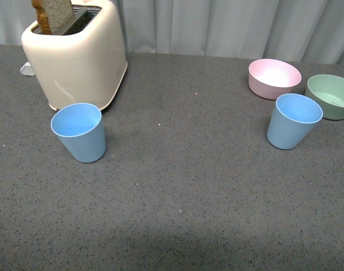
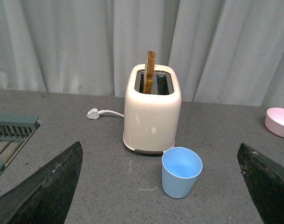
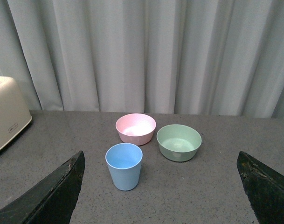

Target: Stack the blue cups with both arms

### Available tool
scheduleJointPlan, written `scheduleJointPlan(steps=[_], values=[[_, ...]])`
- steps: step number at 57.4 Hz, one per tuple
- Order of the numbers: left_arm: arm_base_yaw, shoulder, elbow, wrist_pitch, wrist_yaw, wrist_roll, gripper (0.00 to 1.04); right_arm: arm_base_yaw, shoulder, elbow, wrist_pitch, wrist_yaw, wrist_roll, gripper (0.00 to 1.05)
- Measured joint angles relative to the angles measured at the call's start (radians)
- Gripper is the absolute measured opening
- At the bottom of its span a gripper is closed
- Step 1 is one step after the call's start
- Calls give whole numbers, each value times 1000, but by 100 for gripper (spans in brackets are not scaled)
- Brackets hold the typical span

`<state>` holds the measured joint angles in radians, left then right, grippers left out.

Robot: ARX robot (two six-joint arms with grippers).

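Note:
Two light blue cups stand upright on the grey table. One blue cup [image 1: 79, 131] is at the left, just in front of the toaster; it also shows in the left wrist view [image 2: 181, 171]. The other blue cup [image 1: 292, 120] is at the right, in front of the bowls; it also shows in the right wrist view [image 3: 124, 165]. My left gripper [image 2: 162, 193] is open and empty, short of the left cup. My right gripper [image 3: 162, 193] is open and empty, short of the right cup. Neither arm shows in the front view.
A cream toaster [image 1: 75, 56] with a slice of bread [image 1: 52, 15] stands at the back left, its white plug [image 2: 93, 113] lying behind. A pink bowl [image 1: 274, 78] and a green bowl [image 1: 331, 96] sit at the back right. A grey-green rack [image 2: 11, 133] lies at the far left.

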<state>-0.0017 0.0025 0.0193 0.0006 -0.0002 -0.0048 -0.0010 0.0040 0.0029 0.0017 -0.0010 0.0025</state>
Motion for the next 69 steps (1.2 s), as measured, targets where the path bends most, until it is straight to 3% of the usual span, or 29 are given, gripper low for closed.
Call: scheduleJointPlan(steps=[67,68,69], values=[[0,0,0,0,-2,0,98,0,0,0,0,0,0,95],[-3,4,2,-4,-9,-2,98,0,0,0,0,0,0,95],[-30,30,19,-56,-109,-29,98,0,0,0,0,0,0,95]])
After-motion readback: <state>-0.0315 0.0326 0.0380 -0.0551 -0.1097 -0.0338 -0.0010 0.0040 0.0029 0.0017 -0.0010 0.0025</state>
